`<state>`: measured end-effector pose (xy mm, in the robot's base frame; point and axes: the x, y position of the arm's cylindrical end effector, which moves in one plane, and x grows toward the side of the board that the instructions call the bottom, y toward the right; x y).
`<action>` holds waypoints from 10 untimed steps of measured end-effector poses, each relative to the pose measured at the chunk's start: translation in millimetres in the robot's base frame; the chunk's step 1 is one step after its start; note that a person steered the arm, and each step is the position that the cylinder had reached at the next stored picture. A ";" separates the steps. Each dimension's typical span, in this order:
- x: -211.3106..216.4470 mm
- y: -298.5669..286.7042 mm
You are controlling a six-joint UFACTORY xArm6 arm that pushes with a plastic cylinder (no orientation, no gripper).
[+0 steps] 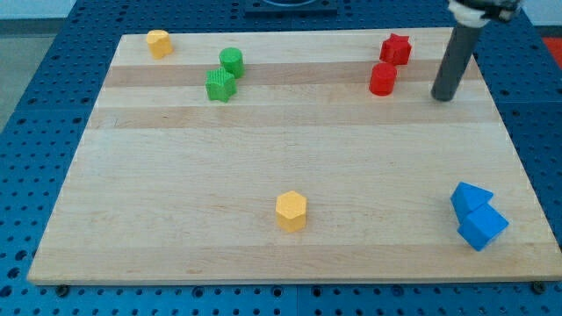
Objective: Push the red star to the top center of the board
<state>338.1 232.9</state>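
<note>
The red star lies near the view's top right of the wooden board. A red cylinder sits just below and slightly left of it, close to touching. My tip rests on the board to the right of the red cylinder, below and right of the red star, apart from both.
A yellow block sits at the top left corner. A green cylinder and a green star stand together at the top left of centre. A yellow hexagon lies at bottom centre. Two blue blocks touch at bottom right.
</note>
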 end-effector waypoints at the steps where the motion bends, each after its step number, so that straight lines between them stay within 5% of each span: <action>1: -40.0 6.8; 3: -92.6 6.0; 10: -77.7 -63.9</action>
<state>260.4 169.0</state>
